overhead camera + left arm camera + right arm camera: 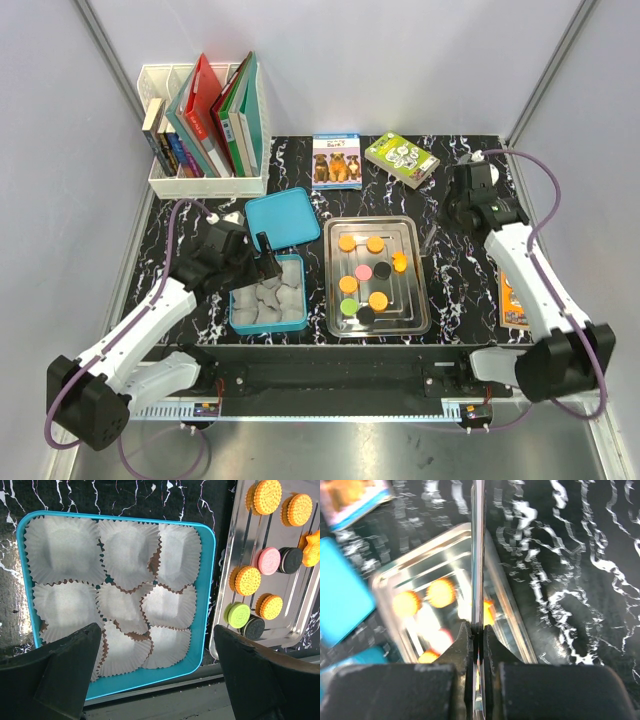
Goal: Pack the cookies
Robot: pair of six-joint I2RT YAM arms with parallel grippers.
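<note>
My left tool (157, 645) hangs spread wide above the teal box (207, 605) of paper cups (125, 550). To its right, the cookies (269, 561) lie in the steel tray (229, 580) on the worktop (125, 495). My right tool (478, 627) pinches a thin shiny strip (478, 555), with the tray ahead of it.

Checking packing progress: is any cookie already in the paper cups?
No, every visible paper cup in the teal box is empty; the cookies lie on the metal tray.

Bright, even light; right wrist view motion-blurred.
</note>
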